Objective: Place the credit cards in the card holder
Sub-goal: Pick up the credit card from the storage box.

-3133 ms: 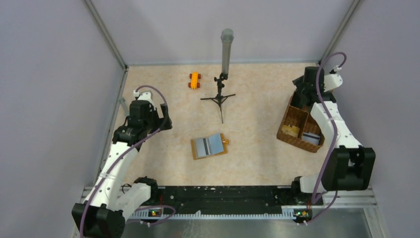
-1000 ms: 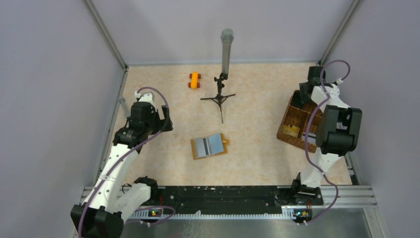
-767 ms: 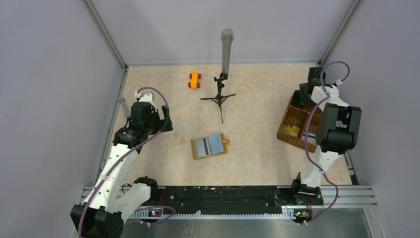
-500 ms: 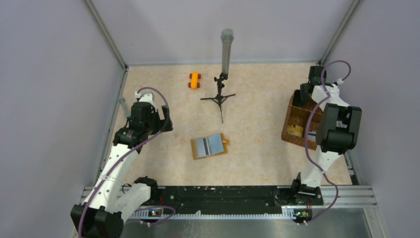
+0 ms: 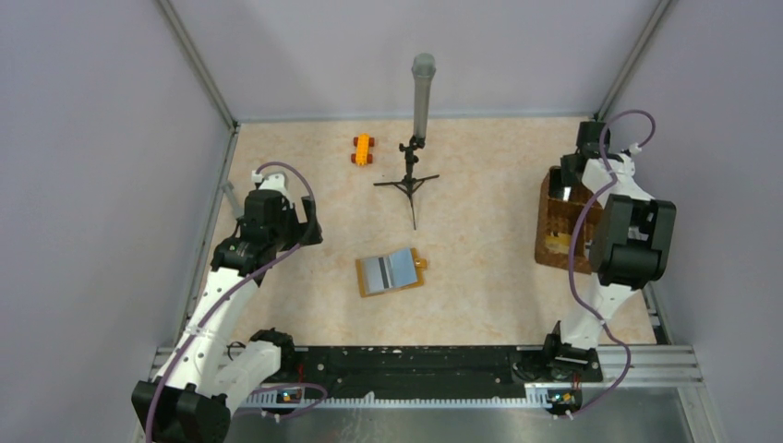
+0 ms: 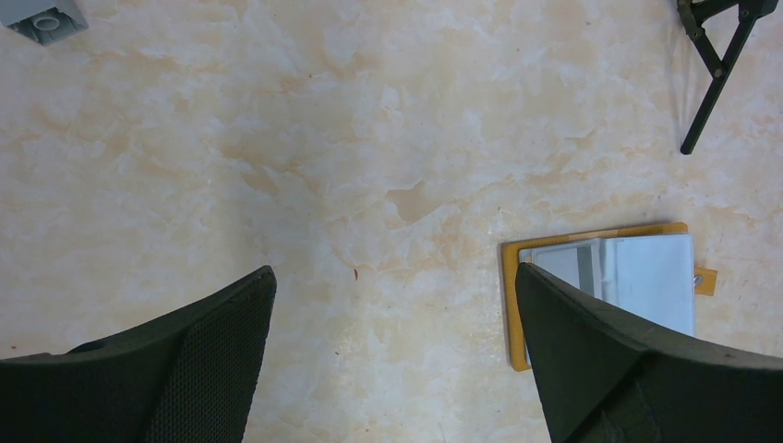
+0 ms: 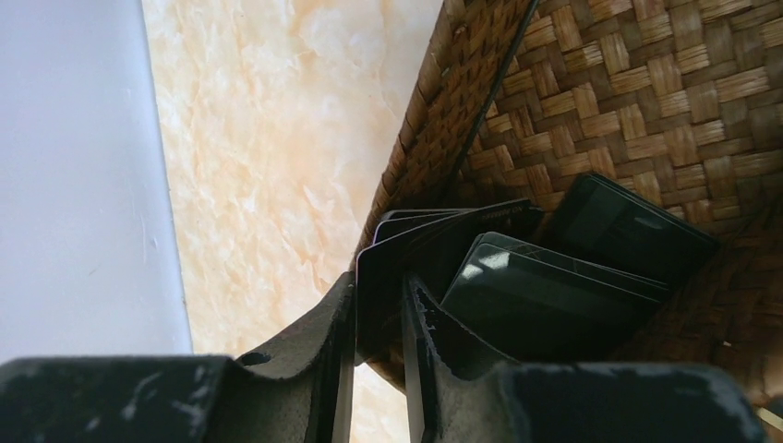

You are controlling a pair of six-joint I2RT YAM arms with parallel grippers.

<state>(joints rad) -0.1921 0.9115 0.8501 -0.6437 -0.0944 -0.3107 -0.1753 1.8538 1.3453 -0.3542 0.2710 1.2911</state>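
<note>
Card holder (image 5: pixel 391 273) lies open and flat on the table (image 5: pixel 480 295), mid-workspace, nearest the arm bases. Two cards sit on its open face: silvery grey card (image 6: pixel 571 262) on the left half, pale blue card (image 6: pixel 654 281) on the right half, side by side. Can't tell if they're tucked into slots or just resting on top.

Left gripper (image 6: pixel 395 272) hovers above bare table just left of the holder, fingers spread wide, nothing between them.

Right side, further back: wicker basket (image 5: pixel 557 217) sits by the right wall and stands upright, open side up. Right gripper (image 7: pixel 378 279) is down inside the basket's corner, fingers nearly together, pinching a dark card (image 7: pixel 415 245) by its edge. More dark cards (image 7: pixel 554 295) are fanned against the woven wall right beside it.

Behind centre: black tripod (image 5: pixel 407 180) with a grey upright cylinder. Farthest back: orange toy car (image 5: pixel 362 149), well apart from the holder.
</note>
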